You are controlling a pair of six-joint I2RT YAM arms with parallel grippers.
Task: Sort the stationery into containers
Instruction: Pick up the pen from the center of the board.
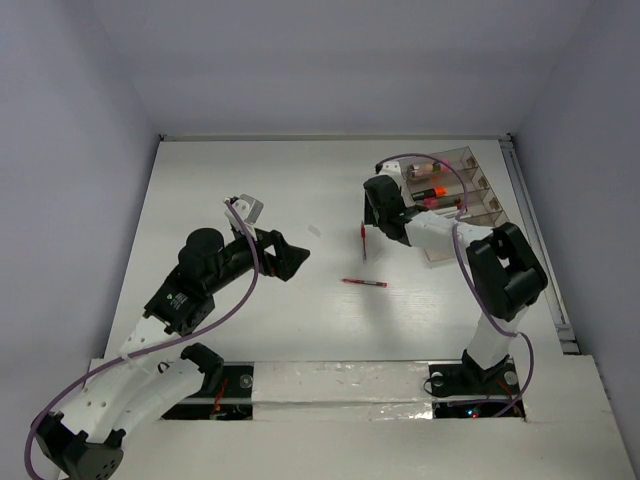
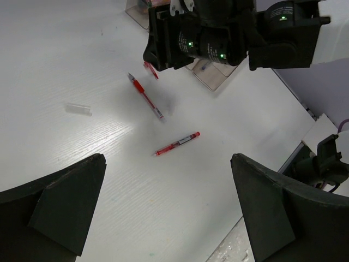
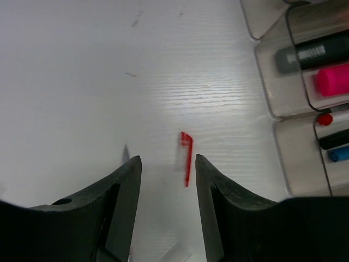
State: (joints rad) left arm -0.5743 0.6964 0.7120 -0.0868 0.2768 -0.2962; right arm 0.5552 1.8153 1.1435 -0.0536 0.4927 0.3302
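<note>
On table, two red pens (image 2: 177,143); left claw (image 2: 166,164), right claw (image 3: 167,159) both apart.

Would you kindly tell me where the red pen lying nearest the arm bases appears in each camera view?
Top external: red pen at centre, lying crosswise.
Left wrist: the pen lies slanted, just below mid-frame.
Right wrist: not in it.
Shared landmark: the clear organiser, right side in top external and right wrist, top in left wrist.
</note>
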